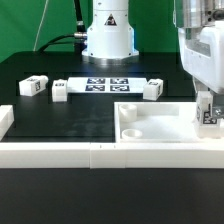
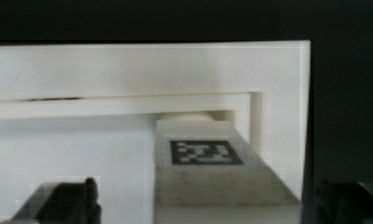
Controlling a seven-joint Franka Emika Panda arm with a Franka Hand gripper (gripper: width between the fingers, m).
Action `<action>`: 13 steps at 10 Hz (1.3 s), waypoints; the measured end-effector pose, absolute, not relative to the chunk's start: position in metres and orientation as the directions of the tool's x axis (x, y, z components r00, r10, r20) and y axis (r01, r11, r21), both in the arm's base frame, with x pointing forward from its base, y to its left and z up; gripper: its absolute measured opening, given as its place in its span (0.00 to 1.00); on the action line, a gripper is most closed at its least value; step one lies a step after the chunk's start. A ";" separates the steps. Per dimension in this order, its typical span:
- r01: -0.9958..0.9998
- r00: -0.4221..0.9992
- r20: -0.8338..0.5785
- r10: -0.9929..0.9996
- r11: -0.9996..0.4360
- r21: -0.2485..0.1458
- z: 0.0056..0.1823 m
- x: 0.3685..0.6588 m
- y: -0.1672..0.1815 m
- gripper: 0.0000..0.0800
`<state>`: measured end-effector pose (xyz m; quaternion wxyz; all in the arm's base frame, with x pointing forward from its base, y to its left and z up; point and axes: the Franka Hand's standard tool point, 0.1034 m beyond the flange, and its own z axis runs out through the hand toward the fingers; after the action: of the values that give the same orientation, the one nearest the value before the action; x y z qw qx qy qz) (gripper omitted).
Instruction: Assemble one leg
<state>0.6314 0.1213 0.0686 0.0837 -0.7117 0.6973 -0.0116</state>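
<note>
My gripper [image 1: 207,112] hangs at the exterior view's right, over the right corner of the large flat white square piece [image 1: 150,122]. A leg [image 1: 208,114], a white peg with a tag, stands there between my fingers. In the wrist view the leg [image 2: 209,165] runs from the square piece's corner [image 2: 147,75] toward the camera, tag side up. My gripper [image 2: 209,203] is open. One dark finger [image 2: 67,200] stands clear of the leg and the other [image 2: 352,200] is close beside it. Three more legs lie further back: two [image 1: 32,86] [image 1: 60,91] at the left, one [image 1: 152,88] near the middle.
The marker board [image 1: 106,84] lies in front of the robot base [image 1: 107,35]. A low white wall [image 1: 60,152] runs along the near edge of the black table, with a white block [image 1: 5,120] at the left end.
</note>
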 end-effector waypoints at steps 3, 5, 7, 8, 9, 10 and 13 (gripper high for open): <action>-0.924 0.361 -0.054 -0.931 -0.349 -0.153 0.070 0.632 0.124 0.81; -0.820 0.560 -0.016 -0.829 -0.550 -0.159 0.069 0.632 0.123 0.81; -0.673 0.729 0.024 -0.684 -0.724 -0.152 0.069 0.632 0.123 0.81; -0.616 0.779 0.039 -0.626 -0.774 -0.146 0.071 0.634 0.123 0.81; -0.521 0.845 0.063 -0.530 -0.845 -0.125 0.072 0.635 0.124 0.81; -0.448 0.886 0.079 -0.457 -0.887 -0.106 0.072 0.635 0.125 0.81; -0.242 0.963 0.106 -0.247 -0.968 -0.063 0.072 0.635 0.123 0.81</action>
<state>0.6346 0.1226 0.0719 0.0247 -0.9904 0.1234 -0.0566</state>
